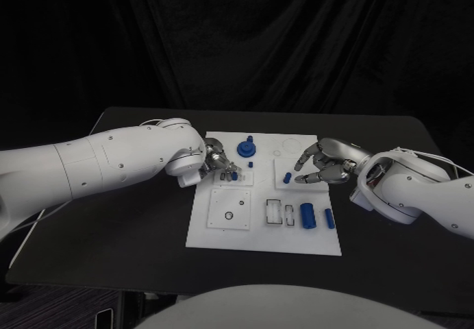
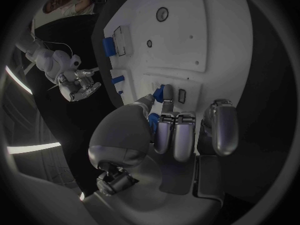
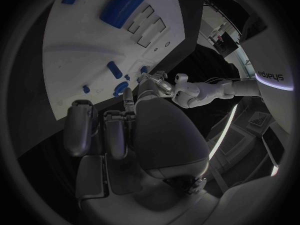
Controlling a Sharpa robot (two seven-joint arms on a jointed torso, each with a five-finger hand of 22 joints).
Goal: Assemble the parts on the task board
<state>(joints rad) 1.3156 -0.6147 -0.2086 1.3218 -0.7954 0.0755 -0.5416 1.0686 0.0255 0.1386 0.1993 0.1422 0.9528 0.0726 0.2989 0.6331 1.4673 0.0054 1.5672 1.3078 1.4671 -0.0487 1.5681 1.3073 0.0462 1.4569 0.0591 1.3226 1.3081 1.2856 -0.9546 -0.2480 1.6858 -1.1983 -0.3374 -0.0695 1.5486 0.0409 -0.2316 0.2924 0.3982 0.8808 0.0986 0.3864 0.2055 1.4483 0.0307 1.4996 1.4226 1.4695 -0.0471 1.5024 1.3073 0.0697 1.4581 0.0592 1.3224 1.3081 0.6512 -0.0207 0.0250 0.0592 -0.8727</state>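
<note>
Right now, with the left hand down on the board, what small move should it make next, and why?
Probably a short press straight down. The left hand pinches a small blue part right over a slot on the task board, as the left wrist view shows. The right hand hovers open beside another blue piece, apart from it.

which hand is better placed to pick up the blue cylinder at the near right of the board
Right, probably. The large blue cylinder lies on the white task board on the right hand's side, nearer it; the left hand is across the board, fingers on small blue parts.

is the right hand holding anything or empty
Empty: the right hand hovers over the task board with fingers apart, nothing between them.
</note>
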